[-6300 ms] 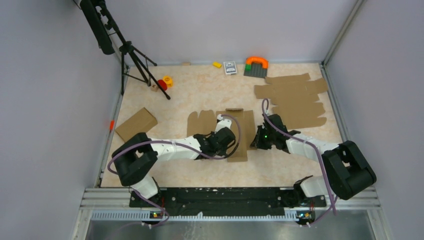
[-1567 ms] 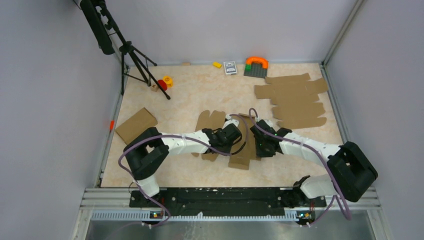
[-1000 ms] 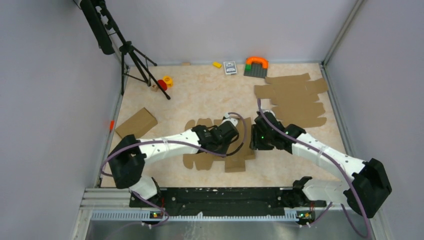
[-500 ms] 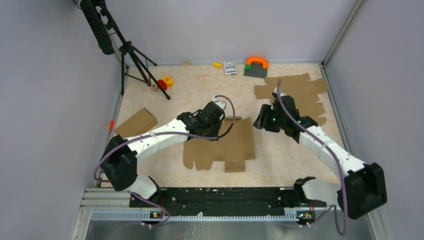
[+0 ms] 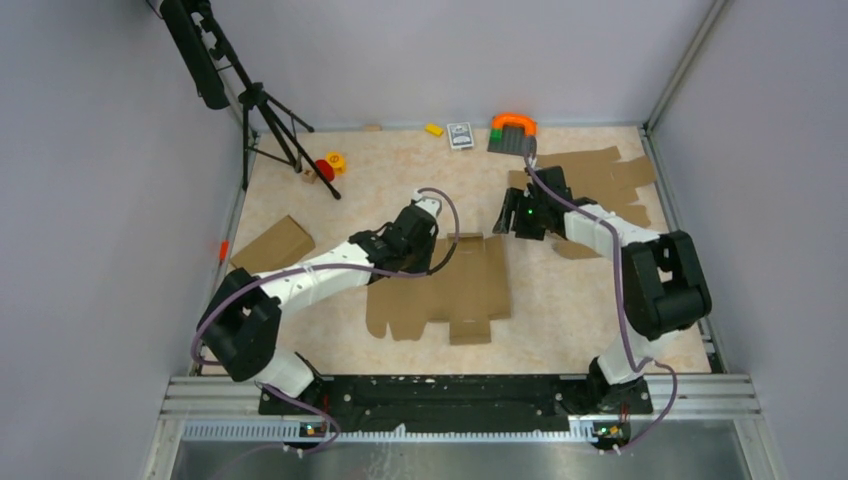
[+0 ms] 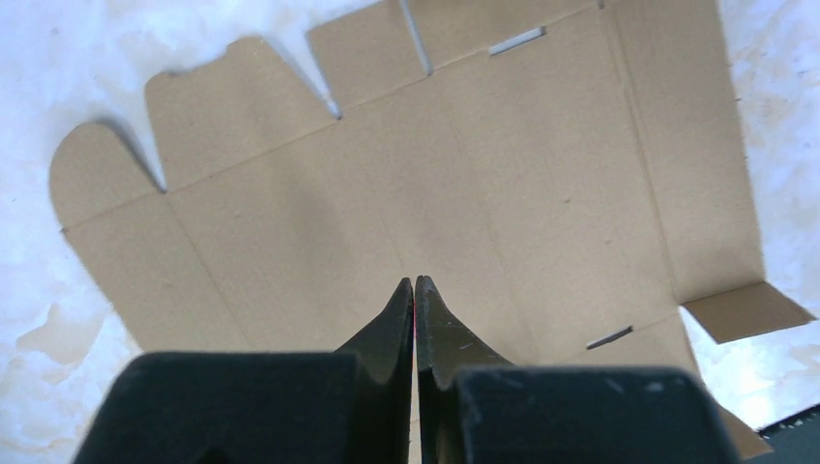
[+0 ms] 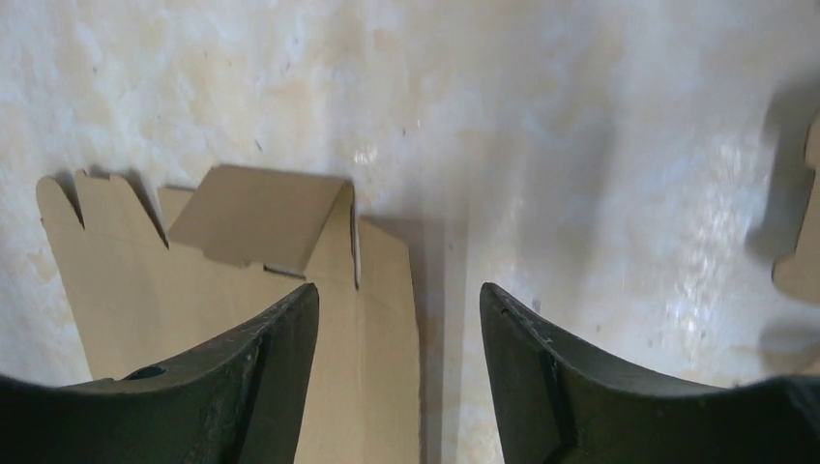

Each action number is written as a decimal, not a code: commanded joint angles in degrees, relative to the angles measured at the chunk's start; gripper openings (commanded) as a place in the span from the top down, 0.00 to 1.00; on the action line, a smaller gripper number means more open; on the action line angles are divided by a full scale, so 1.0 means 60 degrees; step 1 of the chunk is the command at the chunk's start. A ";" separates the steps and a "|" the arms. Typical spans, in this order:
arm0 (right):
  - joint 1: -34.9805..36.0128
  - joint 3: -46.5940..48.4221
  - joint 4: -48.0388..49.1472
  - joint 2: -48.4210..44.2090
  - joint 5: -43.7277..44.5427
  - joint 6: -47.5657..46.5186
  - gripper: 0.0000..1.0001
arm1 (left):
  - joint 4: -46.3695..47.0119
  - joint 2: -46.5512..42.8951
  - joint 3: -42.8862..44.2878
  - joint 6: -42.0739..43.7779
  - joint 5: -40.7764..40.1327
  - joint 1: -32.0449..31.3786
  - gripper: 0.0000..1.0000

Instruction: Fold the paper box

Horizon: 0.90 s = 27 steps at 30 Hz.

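The paper box (image 5: 440,290) lies flat and unfolded as a brown die-cut sheet in the middle of the table. My left gripper (image 5: 418,248) hovers over its far edge, shut with nothing between its fingers. The left wrist view shows those fingertips (image 6: 415,282) pressed together above the creased panels (image 6: 464,174). My right gripper (image 5: 505,220) is open and empty, apart from the sheet at its far right corner. Between its fingers (image 7: 398,300) I see the sheet's right edge (image 7: 382,319) and one small flap (image 7: 261,217) standing slightly up.
A pile of similar cardboard sheets (image 5: 600,190) lies at the back right, partly under my right arm. A closed brown box (image 5: 272,248) sits at the left. A tripod (image 5: 270,120) stands back left. Small toys (image 5: 512,130) and a card pack (image 5: 460,135) line the far wall.
The sheet was already flat under both grippers and still lies flat. Both grippers drew back toward the far side. The left one closed empty and the right one opened wider.
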 commanded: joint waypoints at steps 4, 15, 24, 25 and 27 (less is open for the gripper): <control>-0.0128 0.1668 0.0463 0.1598 -0.0335 -0.0814 0.45 | 0.0668 0.0754 0.0712 -0.0121 0.1341 -0.0048 1.00; -0.0126 0.1514 0.0383 0.1984 -0.1330 -0.1208 0.63 | 0.1040 0.2336 0.1474 -0.0266 0.2504 -0.0326 1.00; -0.0130 0.0782 0.0207 0.1447 -0.1800 -0.1166 0.81 | 0.1039 0.3049 0.1723 -0.0470 0.2802 -0.0450 1.00; -0.0127 0.0621 0.0271 0.1297 -0.1875 -0.1137 0.83 | 0.1027 0.3068 0.1714 -0.0480 0.2815 -0.0451 1.00; -0.0106 0.0323 0.0400 0.0998 -0.1944 -0.1061 0.84 | 0.0923 0.3120 0.1702 -0.0488 0.2828 -0.0451 1.00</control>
